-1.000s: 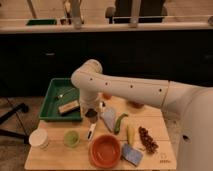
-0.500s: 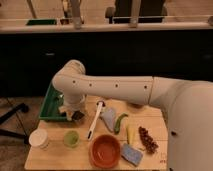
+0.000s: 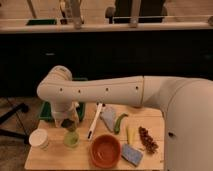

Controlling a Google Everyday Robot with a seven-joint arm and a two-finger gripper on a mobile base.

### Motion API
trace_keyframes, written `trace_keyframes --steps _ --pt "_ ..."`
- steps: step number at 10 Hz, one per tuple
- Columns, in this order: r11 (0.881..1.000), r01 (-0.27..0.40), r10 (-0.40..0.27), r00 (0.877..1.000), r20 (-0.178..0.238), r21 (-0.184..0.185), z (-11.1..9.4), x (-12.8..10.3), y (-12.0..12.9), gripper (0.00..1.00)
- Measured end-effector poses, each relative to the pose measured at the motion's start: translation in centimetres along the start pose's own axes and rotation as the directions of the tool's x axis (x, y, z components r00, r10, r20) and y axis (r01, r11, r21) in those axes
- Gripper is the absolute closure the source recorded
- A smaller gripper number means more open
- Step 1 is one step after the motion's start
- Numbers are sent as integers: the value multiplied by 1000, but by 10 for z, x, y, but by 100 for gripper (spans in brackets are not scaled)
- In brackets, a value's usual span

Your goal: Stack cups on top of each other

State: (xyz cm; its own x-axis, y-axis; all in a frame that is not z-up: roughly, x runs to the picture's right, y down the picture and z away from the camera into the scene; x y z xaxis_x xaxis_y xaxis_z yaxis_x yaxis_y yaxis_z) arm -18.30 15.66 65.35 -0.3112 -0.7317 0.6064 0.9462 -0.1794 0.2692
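The gripper [image 3: 69, 121] hangs just above the pale green plastic cup [image 3: 71, 139]; whether it is clenched or released cannot be told. A white lidded tub [image 3: 39, 138] sits at the cup's nine o'clock, an orange bowl [image 3: 105, 150] at four, and a green tray [image 3: 46, 112] at eleven.

No writing, label, brand or number can be read anywhere: not on the white arm [image 3: 100, 92], the white lidded tub [image 3: 39, 138], the orange bowl [image 3: 105, 150], or the bench [image 3: 55, 157]. The tool [image 3: 69, 122] hangs over the left part of the bench, just above the pale green cup [image 3: 71, 139] — it too bears no legible mark.
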Motion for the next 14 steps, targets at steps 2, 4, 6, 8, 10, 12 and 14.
trace_keyframes --steps 2,4,6,8,10,12,14 --pt "1000 15 -15 1000 8 17 3 -11 -14 100" --pt "999 20 -21 1000 19 37 8 -18 -21 100" --pt "998 11 -13 999 31 57 14 -22 -22 100" --pt "998 4 -7 999 40 67 19 -23 -21 100" --pt "997 -5 1 998 55 79 25 -26 -20 100" --pt "996 -12 7 998 66 87 31 -28 -18 100" --pt "995 -18 11 997 77 94 37 -28 -14 100"
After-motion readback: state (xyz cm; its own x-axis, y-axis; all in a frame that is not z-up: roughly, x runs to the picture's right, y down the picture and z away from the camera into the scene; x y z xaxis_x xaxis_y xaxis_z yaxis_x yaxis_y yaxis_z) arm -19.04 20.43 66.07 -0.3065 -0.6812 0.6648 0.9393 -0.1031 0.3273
